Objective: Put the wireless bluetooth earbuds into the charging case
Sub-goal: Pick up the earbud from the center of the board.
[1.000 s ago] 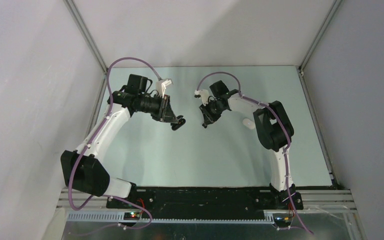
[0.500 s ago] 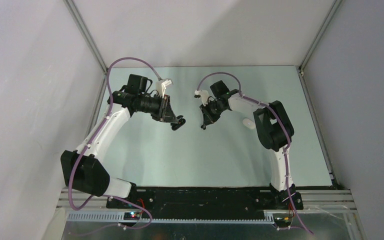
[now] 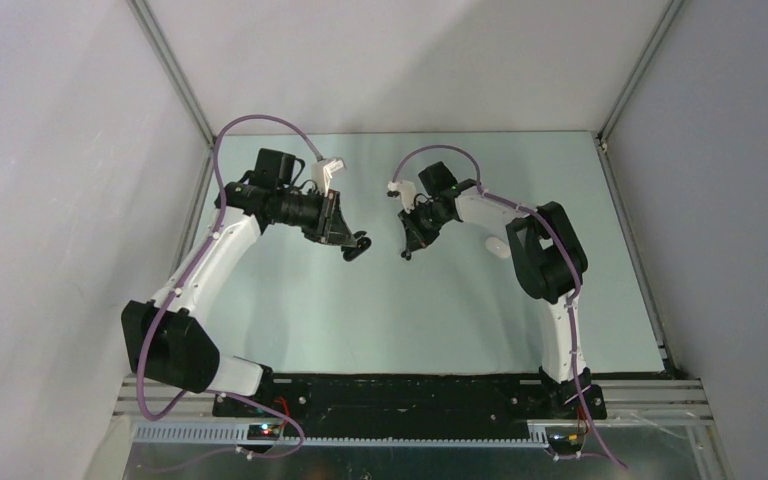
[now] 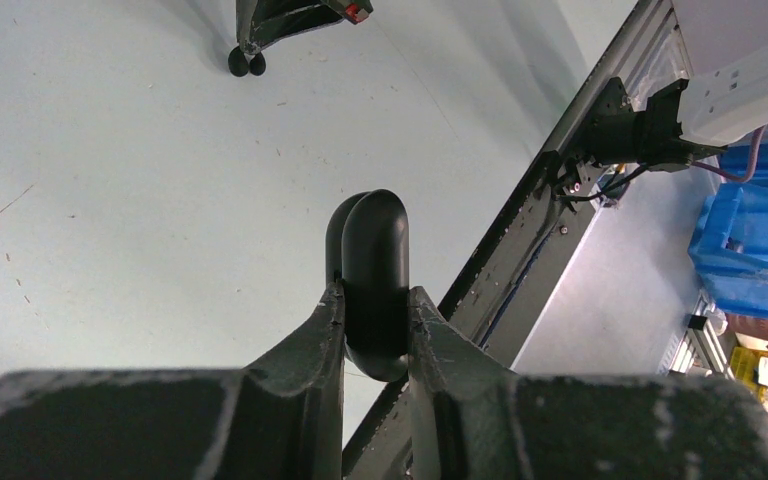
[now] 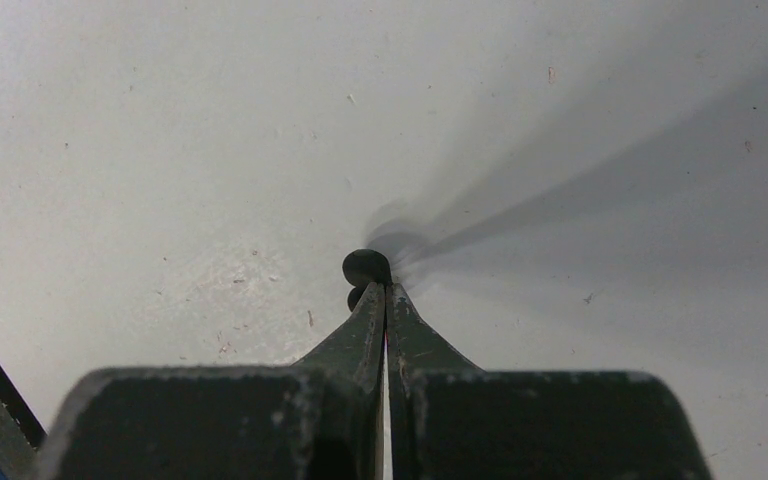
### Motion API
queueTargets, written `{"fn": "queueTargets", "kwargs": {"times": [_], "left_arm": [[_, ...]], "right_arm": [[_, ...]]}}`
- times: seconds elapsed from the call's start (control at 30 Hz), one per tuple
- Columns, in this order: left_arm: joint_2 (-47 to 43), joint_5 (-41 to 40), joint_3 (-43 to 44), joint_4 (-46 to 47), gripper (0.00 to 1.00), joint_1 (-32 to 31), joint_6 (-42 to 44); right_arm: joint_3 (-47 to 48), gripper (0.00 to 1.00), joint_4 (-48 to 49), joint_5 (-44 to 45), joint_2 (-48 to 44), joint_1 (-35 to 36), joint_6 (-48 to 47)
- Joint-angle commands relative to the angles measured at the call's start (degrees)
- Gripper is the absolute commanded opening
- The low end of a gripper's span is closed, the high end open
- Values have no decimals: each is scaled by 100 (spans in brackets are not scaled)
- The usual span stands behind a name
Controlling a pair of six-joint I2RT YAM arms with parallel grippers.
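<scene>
Two grippers noted: left gripper [image 4: 375, 305] clenched on the black charging case [image 4: 372, 235], long axis running out from the jaws — right gripper [image 5: 385, 292] shut empty beside a black earbud [image 5: 366, 266], near, to the case's right.

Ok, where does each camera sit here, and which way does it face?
Top external: fixed above and behind the bases, looking down on the table; left arm and right arm show whole.
Left wrist: on the left arm, looking down along the left fingers, shut on a black case.
Right wrist: on the right arm, looking down along the right fingers, shut empty beside a black earbud.
Shared: left wrist also catches the right fingers' tips.
</scene>
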Motion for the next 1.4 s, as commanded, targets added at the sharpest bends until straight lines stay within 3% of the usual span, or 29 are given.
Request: {"fn": "queueTargets", "kwargs": {"times": [0.0,0.53,0.73,1.0,1.17,1.37], "left_arm": [[-117,-17,10,47,0,46,130],[-98,-17,18,46,0,50,142],[-69,-3,18,50,0,50,139],[-53,4,19,49,0,59,162],[-39,11,18,46,0,56,162],[-59,-18,20,50,0,58,157]], "right_arm": [[-44,0,-23,64,-156,57,-93],[-85,21,-2,241,-52,199,-60],[-142,22,22,281,-78,226,-33],[-94,12,24,261,-169,155,-39],[35,24,59,298,-149,83,-55],[113,24,35,162,-89,85,-103]]}}
